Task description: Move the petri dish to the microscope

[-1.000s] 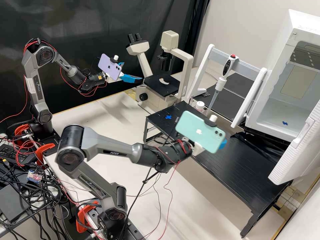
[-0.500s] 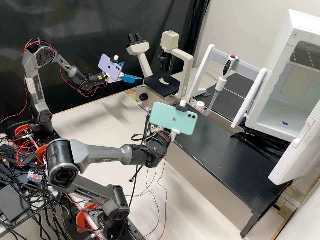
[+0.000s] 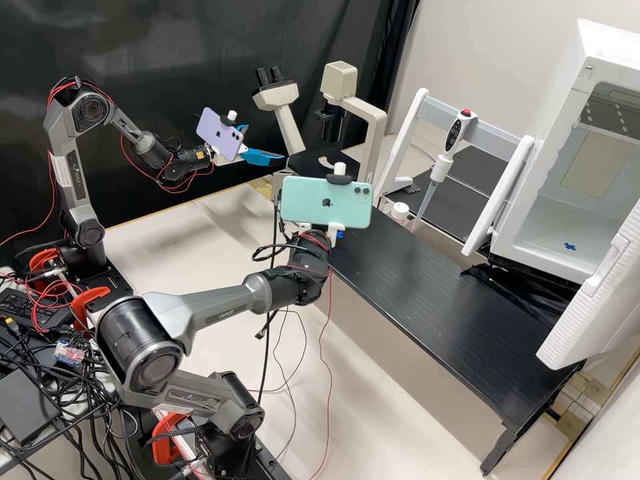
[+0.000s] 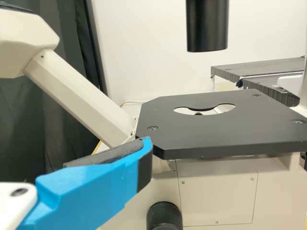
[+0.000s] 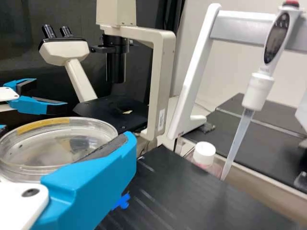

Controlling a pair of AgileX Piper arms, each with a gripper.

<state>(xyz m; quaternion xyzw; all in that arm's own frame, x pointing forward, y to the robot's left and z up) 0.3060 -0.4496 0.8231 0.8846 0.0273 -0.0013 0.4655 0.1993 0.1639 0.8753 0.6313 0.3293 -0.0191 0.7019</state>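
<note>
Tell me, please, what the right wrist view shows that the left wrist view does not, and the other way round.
Right wrist view: the petri dish held in the right gripper, the pipette, the capped bottle, the twin eyepieces and a blue tape mark.

Left wrist view: the round black knob and the screwed panel below the stage.

Both: the microscope's black stage, its slanting pale tube, the black cylinder above the stage, and the left gripper.
</note>
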